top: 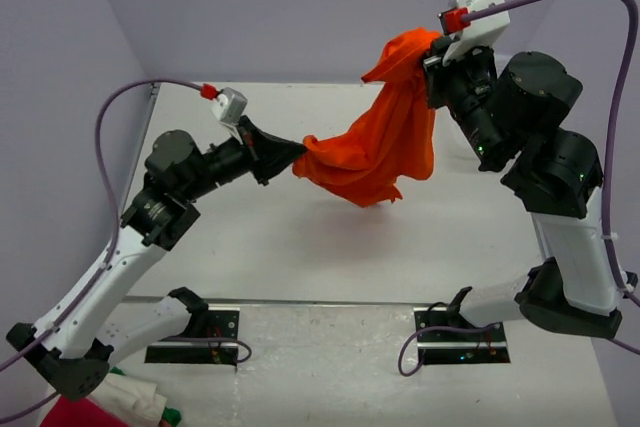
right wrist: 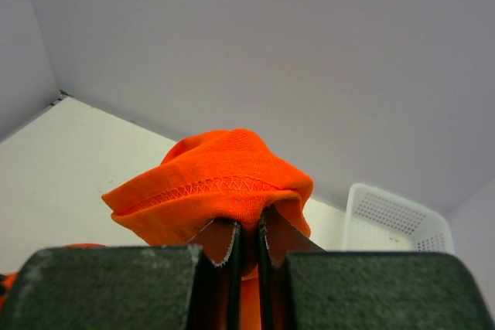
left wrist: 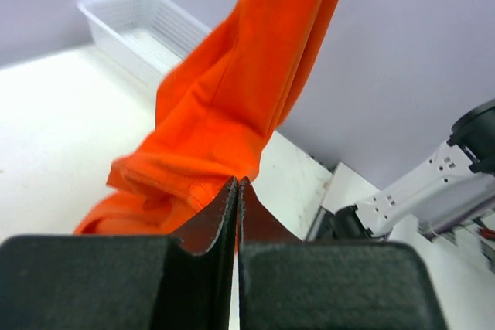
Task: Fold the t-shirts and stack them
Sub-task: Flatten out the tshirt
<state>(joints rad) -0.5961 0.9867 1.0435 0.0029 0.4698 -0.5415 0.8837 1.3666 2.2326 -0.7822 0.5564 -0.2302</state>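
**Thin left pinch could slip**

In the top view, the left gripper (left wrist: 237, 191) at ten o'clock is closed on the t-shirt (top: 375, 142), seemingly by a bare corner. The shirt hangs bunched in mid-air. The right gripper (right wrist: 246, 229) at one o'clock clamps its hem. Pulling apart could free that corner.

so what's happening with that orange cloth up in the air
One orange t-shirt is held up off the table from two ends. The right fingers, raised high, are shut on a stitched hem; the left fingers, lower, pinch another edge. The shirt hangs bunched and unfolded.
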